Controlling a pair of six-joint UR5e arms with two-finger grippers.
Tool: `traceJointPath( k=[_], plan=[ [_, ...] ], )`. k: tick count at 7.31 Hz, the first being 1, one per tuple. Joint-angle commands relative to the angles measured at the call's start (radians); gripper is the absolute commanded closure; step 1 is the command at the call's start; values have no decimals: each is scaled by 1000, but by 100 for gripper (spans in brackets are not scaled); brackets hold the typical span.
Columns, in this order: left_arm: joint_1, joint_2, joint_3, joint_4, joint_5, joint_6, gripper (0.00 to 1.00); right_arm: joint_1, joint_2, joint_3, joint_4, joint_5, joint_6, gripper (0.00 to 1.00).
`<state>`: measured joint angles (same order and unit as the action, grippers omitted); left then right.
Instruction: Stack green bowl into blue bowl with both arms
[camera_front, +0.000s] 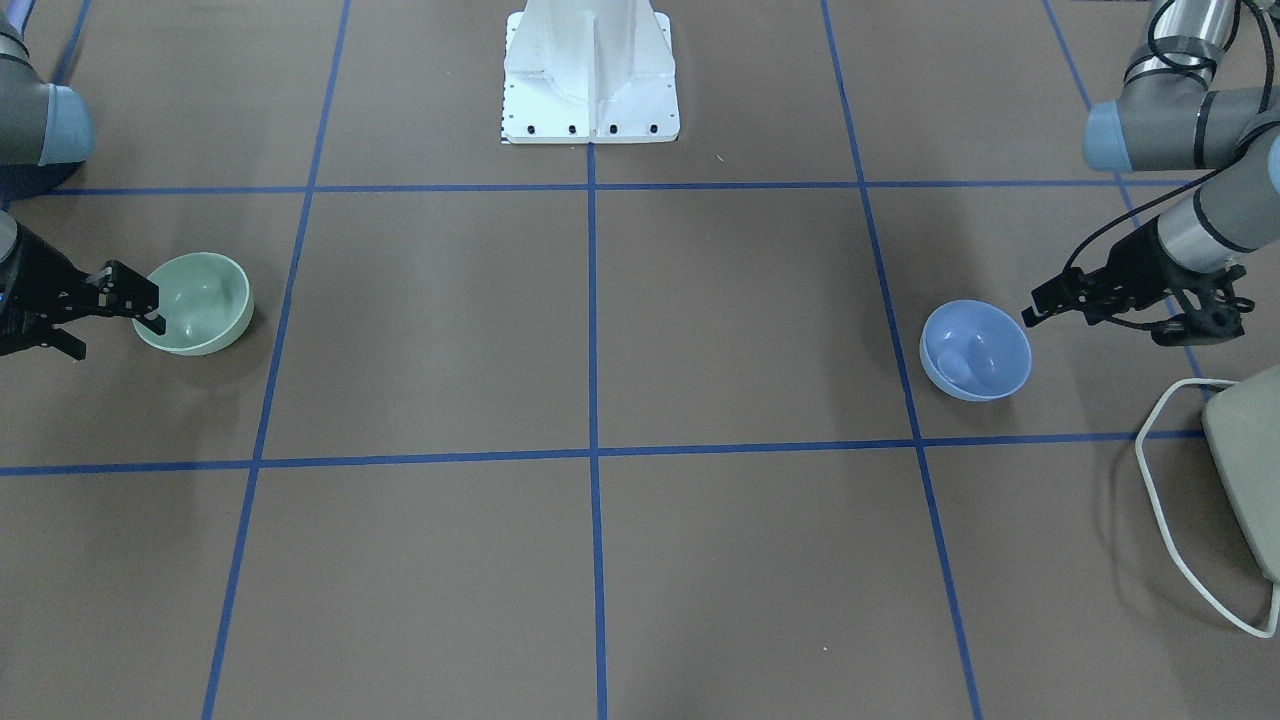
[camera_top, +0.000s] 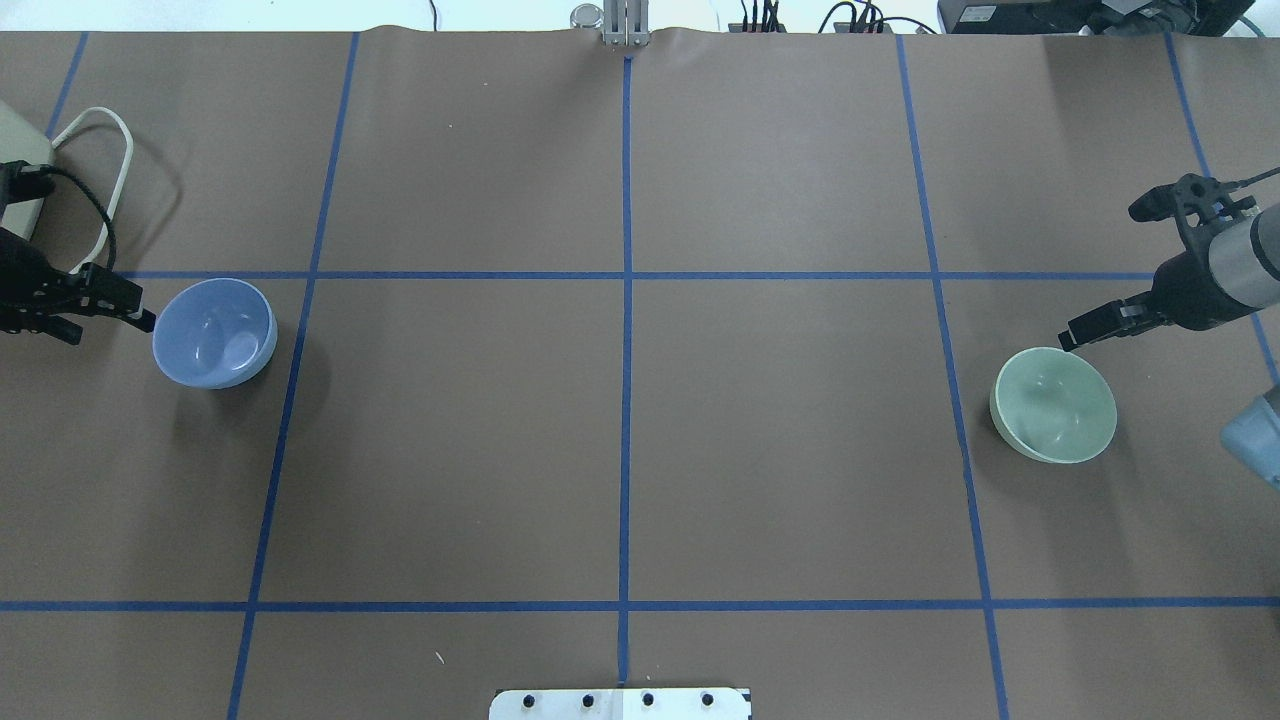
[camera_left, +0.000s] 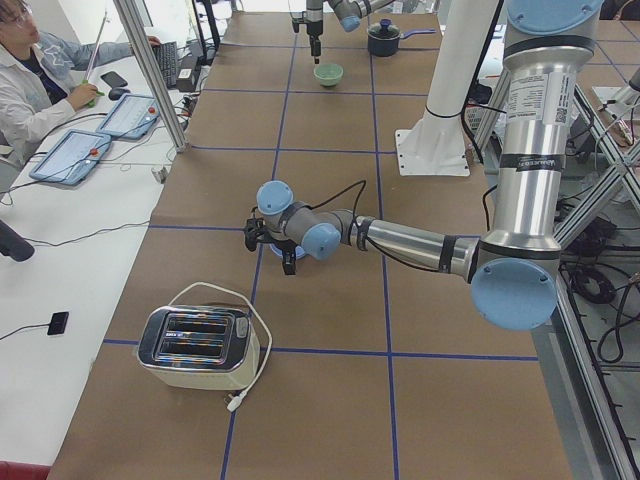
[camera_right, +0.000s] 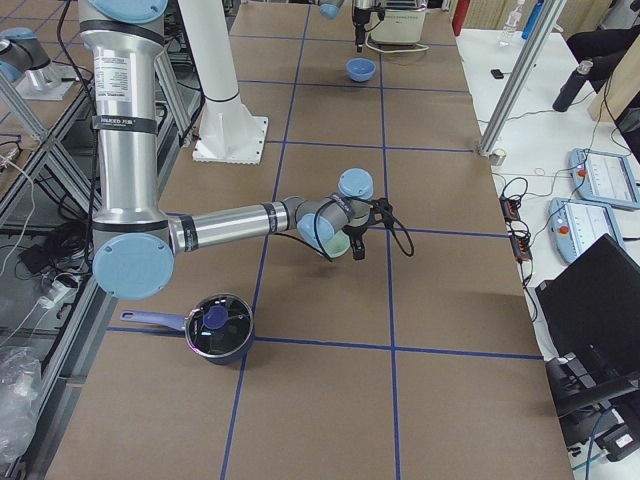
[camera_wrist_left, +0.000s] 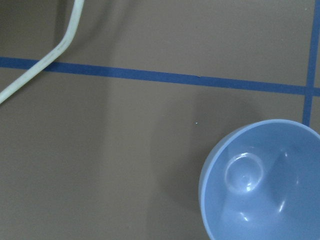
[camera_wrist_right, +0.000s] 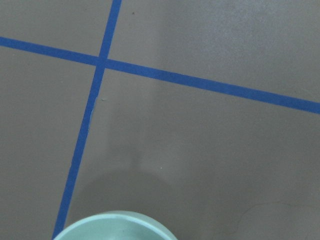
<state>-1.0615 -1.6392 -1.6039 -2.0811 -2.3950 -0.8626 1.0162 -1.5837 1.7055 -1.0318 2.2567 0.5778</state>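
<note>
Starting at the jaws, those of the right gripper (camera_front: 118, 325) are seen spread, with nothing between them. The nearer finger is seen at the rim of the pale mint-green, round, deep plastic-looking bowl (camera_top: 1053, 405), though contact cannot be told. That bowl is set upright near the right edge of the tabletop (camera_top: 620, 450). The jaws of the left gripper (camera_top: 108, 325) are likewise seen spread and empty, just beside the light periwinkle-blue, round, deep smooth bowl (camera_top: 215, 333), which is set upright near the left edge. The two bowls are set well apart, almost the whole tabletop lying between them.

Each bowl is judged light, stiff and rather slippery. A pinch across the rim, one finger inside the wall and one outside, is thought best, since a grip low on the curved wall is likely to be squeezed off. Sliding or tipping under a sideways nudge is to be expected. Farther out, a cream-and-chrome toaster (camera_left: 195, 348) with a white cord is found by the left end.
</note>
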Motion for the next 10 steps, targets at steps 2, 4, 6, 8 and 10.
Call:
traceJointPath(
  k=[2,4,6,8,10],
  plan=[
    [32,-24,36,-45,40,-55,2,-5,-9,-12,36,-17,7,0],
    [35,-24,39,-47,43,-55,2,-11,-7,-18,38,-20,11,0],
    [49,-24,42,-47,45,-56,2,-37,-4,-21,41,-20,11,0],
    [55,-25,53,-48,46,-56,4,-38,-4,-27,42,-20,11,0],
    [61,-25,87,-103,46,-59,11,-39,-2,-26,42,-20,13,0]
  ],
)
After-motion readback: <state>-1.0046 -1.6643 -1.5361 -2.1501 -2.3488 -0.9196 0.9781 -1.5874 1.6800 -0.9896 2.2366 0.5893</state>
